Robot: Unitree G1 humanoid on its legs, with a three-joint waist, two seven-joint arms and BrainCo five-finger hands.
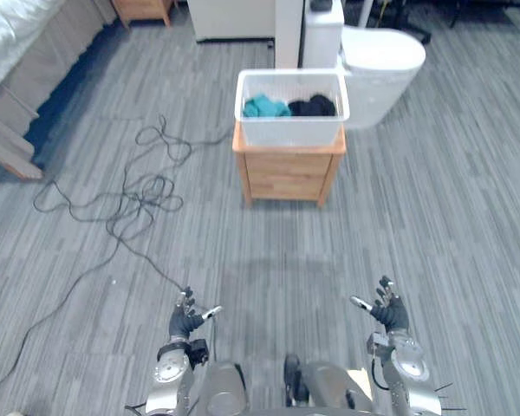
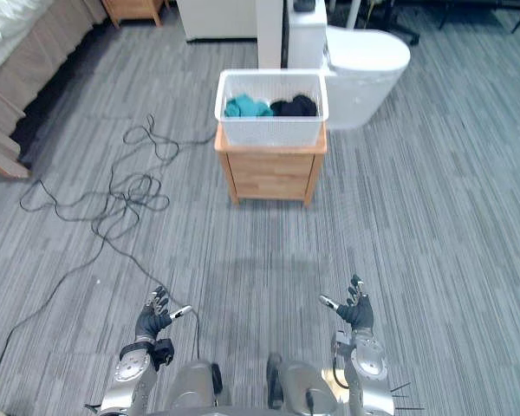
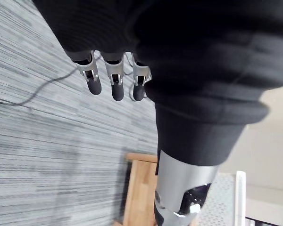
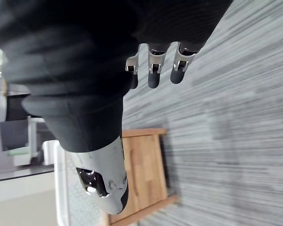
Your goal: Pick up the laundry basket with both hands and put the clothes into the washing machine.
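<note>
Fingers point(image 3: 117, 87) straight, holding nothing, on left hand point(image 1: 187, 322) and right hand point(image 1: 388, 312); both low over floor point(image 1: 433, 217) | basket point(image 1: 291, 132) with clothes point(image 1: 267, 107) sits on wooden stand point(image 1: 288, 173); well apart from both hands

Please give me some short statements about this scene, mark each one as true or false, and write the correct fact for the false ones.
1. The laundry basket stands on a wooden side table. True.
2. The basket is empty. False: it holds teal clothes and black clothes.
3. The left hand grips the basket's rim. False: its fingers are open and it is low over the floor, well apart from the basket.
4. The right hand is open and holds nothing. True.
5. The teal clothes lie on the robot's left of the black clothes. True.
</note>
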